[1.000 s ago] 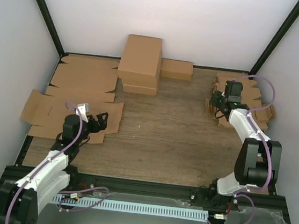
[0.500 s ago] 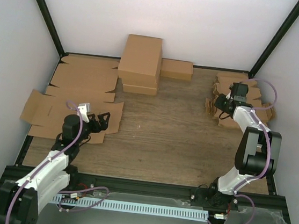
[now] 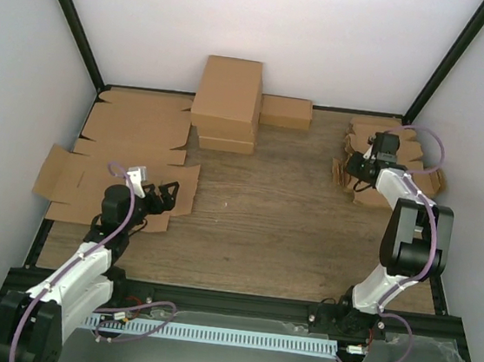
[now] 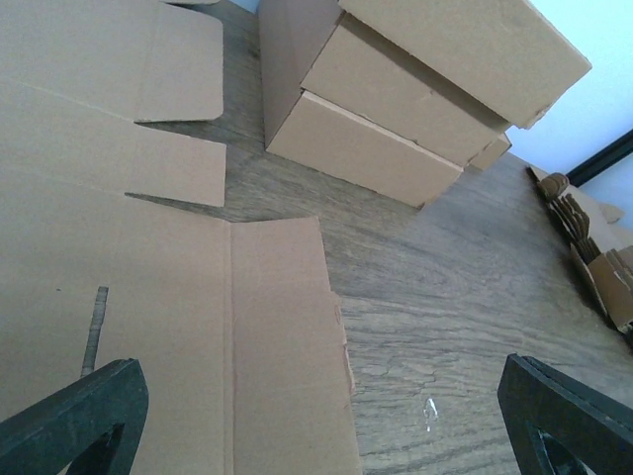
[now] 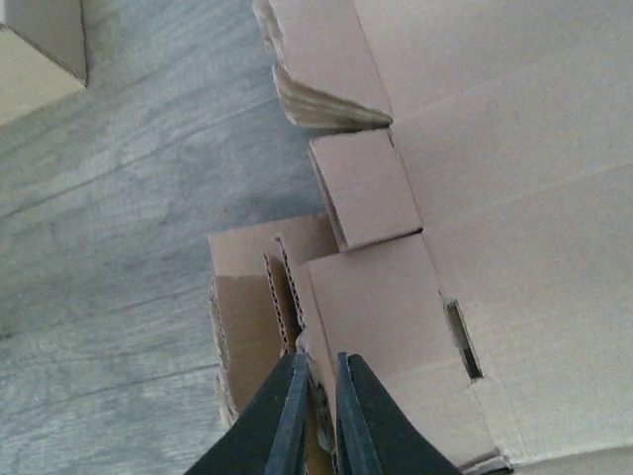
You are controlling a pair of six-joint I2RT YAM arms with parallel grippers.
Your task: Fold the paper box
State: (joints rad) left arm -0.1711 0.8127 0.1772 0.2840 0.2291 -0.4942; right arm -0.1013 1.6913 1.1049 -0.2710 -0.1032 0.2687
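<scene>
A stack of small brown die-cut paper box blanks (image 3: 411, 157) lies at the back right of the table. My right gripper (image 3: 354, 169) is at the stack's left edge. In the right wrist view its jaws (image 5: 318, 371) are nearly together, pinching the corrugated edge of a flap of the top paper box blank (image 5: 386, 317). My left gripper (image 3: 163, 196) is open and empty, low over the right edge of a big flat cardboard sheet (image 3: 76, 181); its fingertips (image 4: 79, 416) show wide apart in the left wrist view.
A large brown carton (image 3: 227, 101) stands at the back centre with a smaller folded box (image 3: 286, 112) beside it; both show in the left wrist view (image 4: 415, 89). Big flat sheets (image 4: 148, 327) cover the table's left side. Black frame posts stand at the back corners.
My right arm has lowered its gripper slightly at the stack of blanks. The left arm has not moved.
</scene>
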